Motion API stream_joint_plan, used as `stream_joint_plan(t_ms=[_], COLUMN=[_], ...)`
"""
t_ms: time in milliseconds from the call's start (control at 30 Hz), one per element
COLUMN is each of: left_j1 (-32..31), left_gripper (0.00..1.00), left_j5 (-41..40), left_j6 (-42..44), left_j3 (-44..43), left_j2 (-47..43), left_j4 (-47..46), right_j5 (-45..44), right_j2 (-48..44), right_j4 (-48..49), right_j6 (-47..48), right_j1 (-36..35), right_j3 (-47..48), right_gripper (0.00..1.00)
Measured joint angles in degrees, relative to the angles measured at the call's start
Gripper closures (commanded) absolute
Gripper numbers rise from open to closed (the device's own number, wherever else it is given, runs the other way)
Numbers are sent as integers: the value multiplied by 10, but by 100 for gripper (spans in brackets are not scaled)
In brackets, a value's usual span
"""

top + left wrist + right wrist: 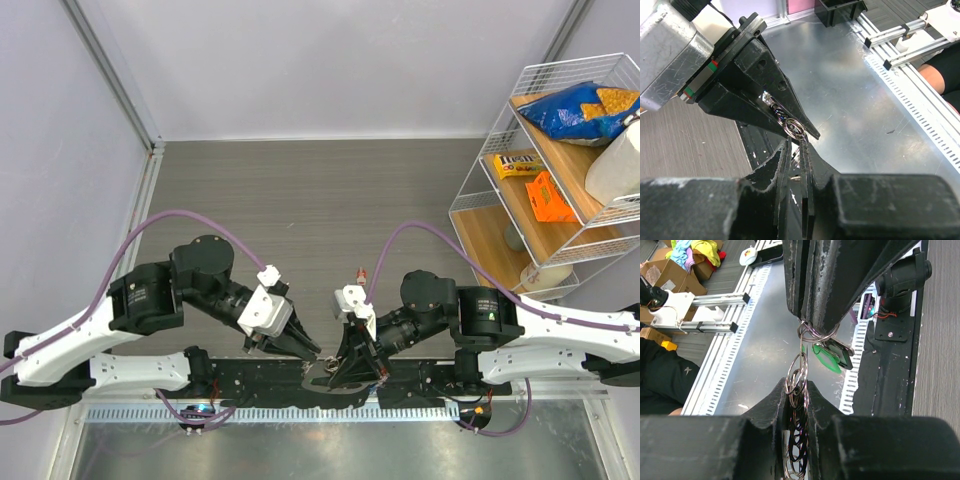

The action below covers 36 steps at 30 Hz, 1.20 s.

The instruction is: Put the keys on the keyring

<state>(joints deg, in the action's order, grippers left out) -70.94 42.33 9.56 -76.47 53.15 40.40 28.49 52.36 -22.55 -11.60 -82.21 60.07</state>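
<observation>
The keyring [799, 374], a short chain of thin steel rings, runs between my two grippers over the table's near edge [322, 367]. My right gripper [799, 390] is shut on its lower rings, which stand edge-on between the pads. The top rings reach the tips of my left gripper [809, 323]. A green-headed key [825, 359] and a dark flat piece [842, 354] hang from them. In the left wrist view my left gripper [799, 144] shows a thin slit between its fingers. The ring [792, 128] lies just beyond their tips, against the right gripper [811, 133]. Whether the left still pinches it is unclear.
A wire shelf [470, 200] with snack bags stands at the back right. Below the grippers lie a black base rail [260, 385], a slotted white strip [280, 412] and a metal sheet [865, 100]. A person's leg [940, 75] shows beyond the metal sheet.
</observation>
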Motion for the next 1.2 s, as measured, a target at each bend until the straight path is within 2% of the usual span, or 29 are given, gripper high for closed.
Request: stream_joint_plan(t_ms=[1200], left_j1=[1], left_gripper=[85], left_j5=[43], left_j6=[16], left_j3=[0], left_j2=[-2], left_j4=[19], right_j5=[34], right_j2=[-7], right_j4=[15], right_j6=[-2], right_j1=[-2], right_j3=[-2], right_gripper=[94])
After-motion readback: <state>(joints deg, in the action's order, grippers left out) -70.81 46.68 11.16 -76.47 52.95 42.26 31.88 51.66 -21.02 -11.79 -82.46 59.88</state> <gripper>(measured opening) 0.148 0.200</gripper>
